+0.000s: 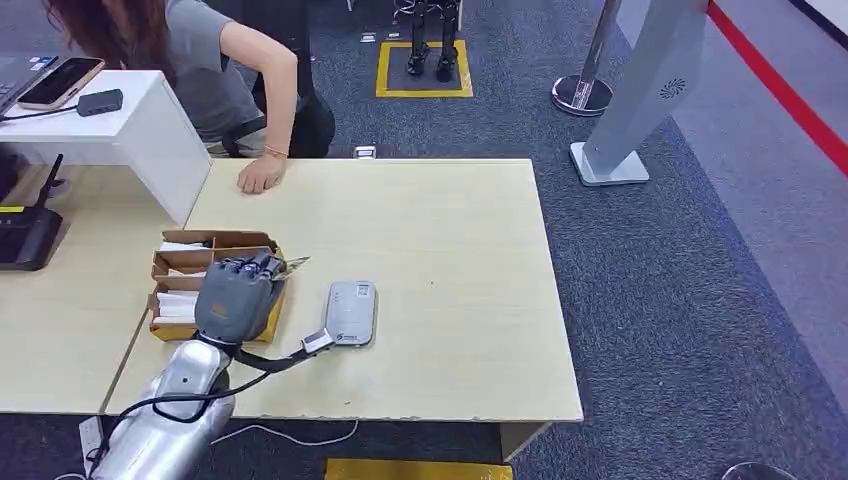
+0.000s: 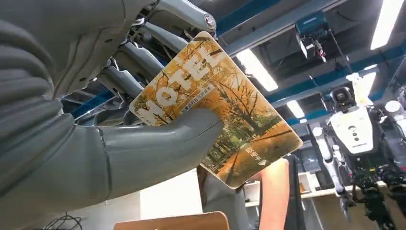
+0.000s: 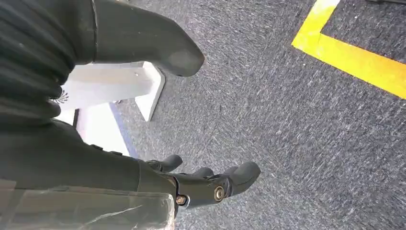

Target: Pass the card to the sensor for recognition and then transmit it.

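Note:
My left hand [image 1: 238, 295] hovers over the cardboard box [image 1: 170, 262] of cards at the table's left and holds a card whose corner [image 1: 297, 264] pokes out towards the sensor. In the left wrist view the card [image 2: 225, 110] is orange with autumn trees and the word HOTEL, pinched between the thumb [image 2: 158, 148] and the fingers [image 2: 139, 57]. The grey card sensor [image 1: 351, 312] lies flat on the table just right of the hand. My right hand [image 3: 201, 184] hangs over dark carpet, fingers apart, holding nothing.
A person [image 1: 215, 60] leans at the far side of the table [image 1: 450, 250], one hand [image 1: 262, 174] resting on it. A white raised counter [image 1: 130, 125] with a phone stands at the back left, and a black router [image 1: 25, 235] sits on the left table. A grey stand [image 1: 630, 110] rises at the right.

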Tool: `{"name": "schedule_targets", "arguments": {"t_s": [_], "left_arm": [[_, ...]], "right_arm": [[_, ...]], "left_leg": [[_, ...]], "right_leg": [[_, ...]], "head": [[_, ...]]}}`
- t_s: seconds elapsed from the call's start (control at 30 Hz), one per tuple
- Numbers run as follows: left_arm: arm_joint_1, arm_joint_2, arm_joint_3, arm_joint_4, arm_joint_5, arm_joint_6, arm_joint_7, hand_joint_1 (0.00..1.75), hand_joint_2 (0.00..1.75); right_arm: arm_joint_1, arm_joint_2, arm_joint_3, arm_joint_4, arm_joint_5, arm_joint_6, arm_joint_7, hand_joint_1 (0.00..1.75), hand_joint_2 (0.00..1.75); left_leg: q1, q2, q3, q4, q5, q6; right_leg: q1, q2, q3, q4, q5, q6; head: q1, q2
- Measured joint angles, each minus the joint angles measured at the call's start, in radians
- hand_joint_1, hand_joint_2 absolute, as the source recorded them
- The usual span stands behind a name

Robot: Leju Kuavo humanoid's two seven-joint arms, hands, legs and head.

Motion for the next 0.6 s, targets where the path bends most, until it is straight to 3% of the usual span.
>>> {"name": "schedule_targets", "arguments": {"t_s": [0.23,0.37,0.6], "left_arm": [[-0.004,0.000,-0.005,0.002,-0.021,-0.002,0.000,1.75,1.75],[-0.029,-0.010,-0.060,0.040,-0.074,-0.020,0.000,1.75,1.75],[-0.096,-0.036,-0.165,0.141,-0.022,-0.124,-0.002,1.75,1.75]], "right_arm": [[0.000,0.000,0.000,0.000,0.000,0.000,0.000,0.00,1.75],[-0.006,0.001,0.006,0.000,0.000,0.000,0.000,0.00,1.75],[-0.012,0.001,0.019,0.000,-0.002,0.000,0.002,0.00,1.75]], "left_leg": [[0.000,0.000,0.000,0.000,0.000,0.000],[0.000,0.000,0.000,0.000,0.000,0.000],[0.000,0.000,0.000,0.000,0.000,0.000]], "right_leg": [[0.000,0.000,0.000,0.000,0.000,0.000],[0.000,0.000,0.000,0.000,0.000,0.000],[0.000,0.000,0.000,0.000,0.000,0.000]], "head": [[0.000,0.000],[0.000,0.000],[0.000,0.000]]}}
